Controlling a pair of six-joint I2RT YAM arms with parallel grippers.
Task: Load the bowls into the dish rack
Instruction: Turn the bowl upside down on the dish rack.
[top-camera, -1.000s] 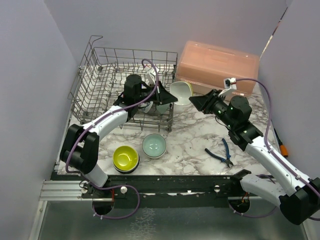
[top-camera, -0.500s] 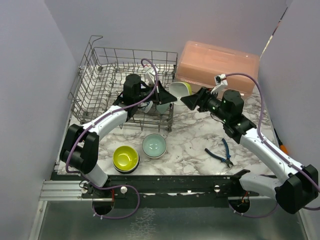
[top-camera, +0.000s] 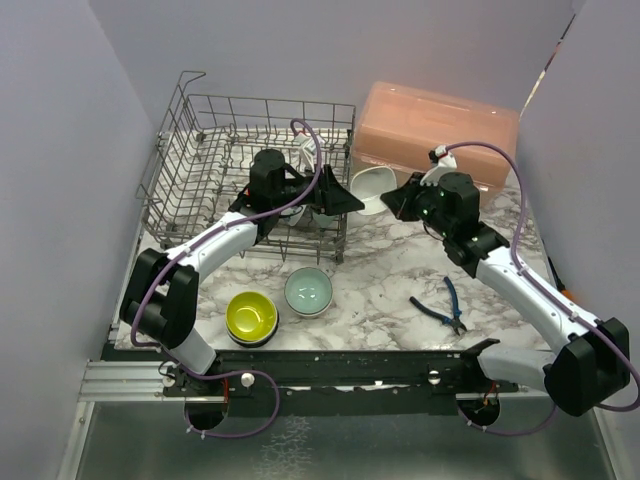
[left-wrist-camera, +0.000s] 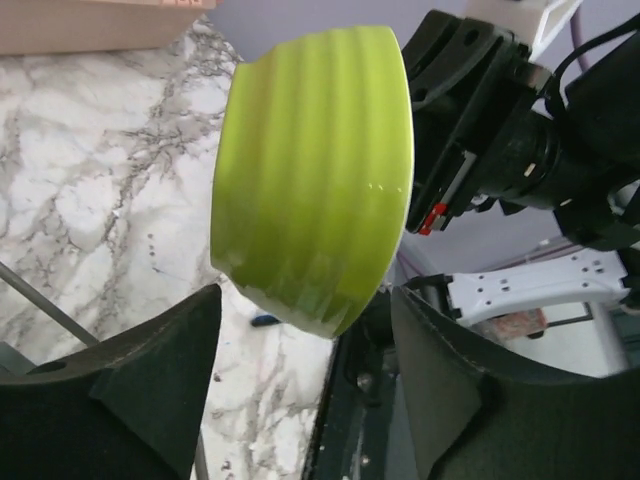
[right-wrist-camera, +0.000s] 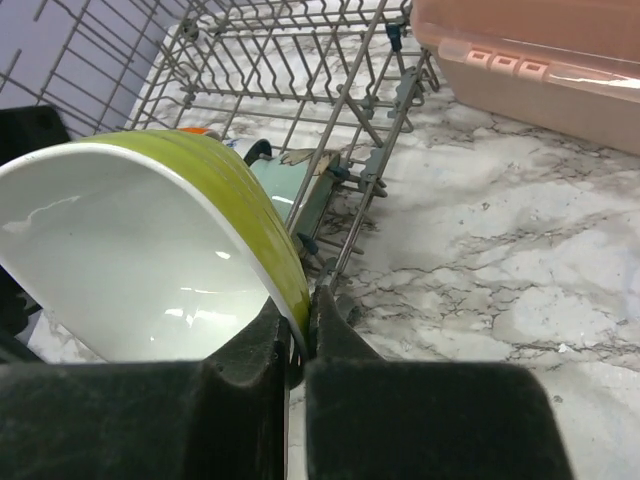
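Lime-green bowl (right-wrist-camera: 150, 250), white inside, ribbed outside: tipped on edge in the air, just off the right end of the dish rack (top-camera: 200, 150), between the two arms. Not yet in the rack.

- the right jaws: clenched on the bowl's rim, one finger inside the wall, one outside (right wrist view).
- the left jaws: released and parted, standing either side of the bowl's foot. Left wrist view shows a gap on both sides, so no grip from this arm.
- A racked teal bowl (right-wrist-camera: 285, 190) stands on edge among the tines at the rack's near-right corner.
- On the tabletop (top-camera: 380, 270) in front of the rack: a loose teal bowl (top-camera: 308, 292) and a lime-yellow bowl (top-camera: 251, 316) side by side, upright. The yellow one appears to sit on something darker; cannot tell what.
- Pink lidded box (top-camera: 440, 125) behind the right arm; blue-handled pliers (top-camera: 440, 305) near its forearm.

Step in hand (judgement): arm-to-arm transfer of the lime-green bowl at the rack's edge, the right arm carrying.

Next move calls for one arm alone bearing the bowl: either the left jaws close firmly on the foot before the right lets go, or the left backs clear. Then the bowl goes in on edge between free tines beside the racked one.
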